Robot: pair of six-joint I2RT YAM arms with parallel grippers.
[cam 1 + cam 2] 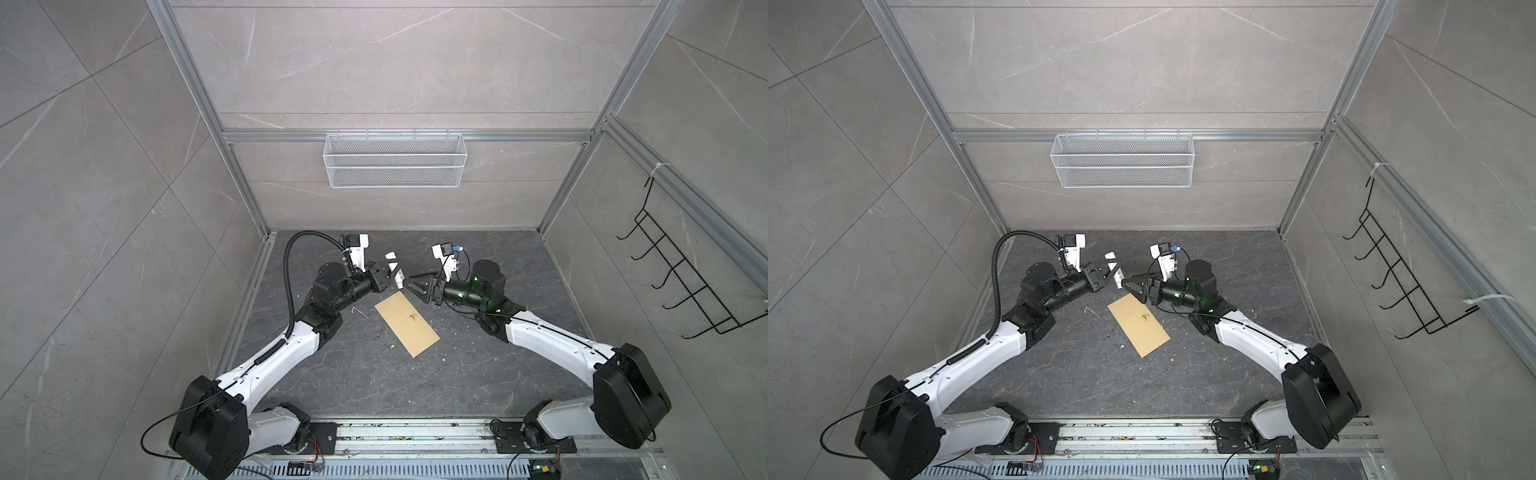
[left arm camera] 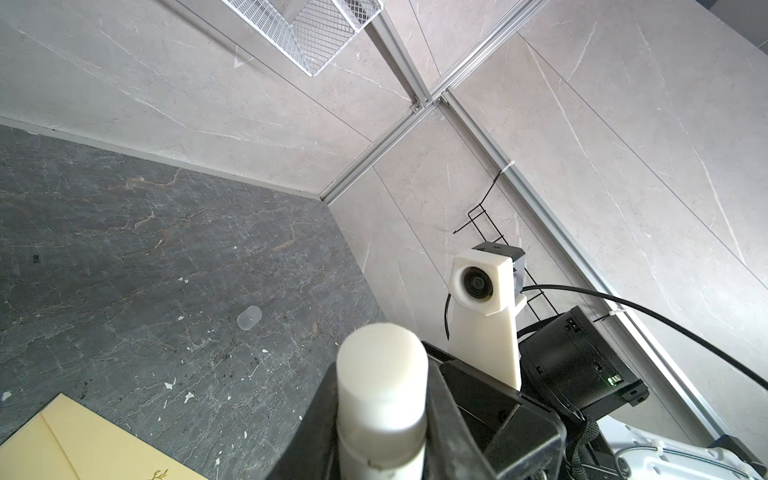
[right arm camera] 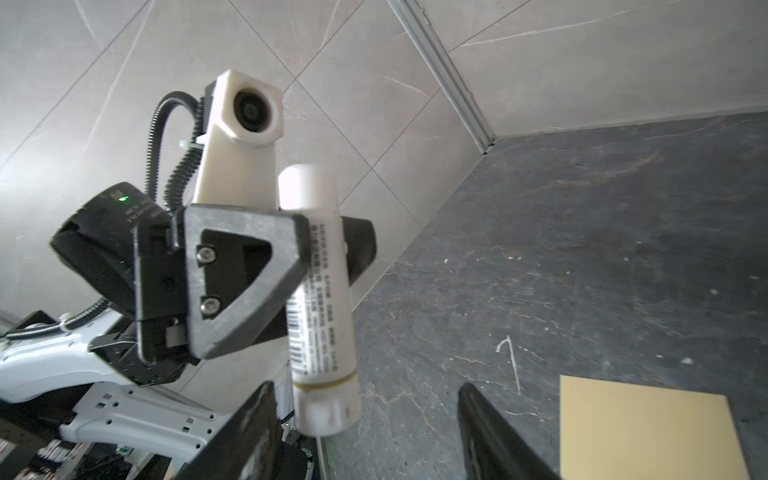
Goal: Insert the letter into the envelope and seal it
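We see the envelope [image 1: 407, 323] as matt, smooth manila paper. The glue stick [image 3: 320, 299] at 12 o'clock of it looks like smooth white plastic (its label printed). The table [image 1: 478, 374] is dark, veined, matt stone-look; the basket [image 1: 395, 166] at 12, white wire mesh.

No word or number can be read. The white cylindrical plastic glue stick [image 3: 322, 291] carries lines of dark print and a barcode [image 3: 297, 332], both too blurred to make out. The plain yellow-tan paper envelope [image 1: 405, 336] bears a small gold antler-like emblem [image 1: 412, 318]. The black round motor housing [image 3: 104, 224] shows faint white lettering, illegible.
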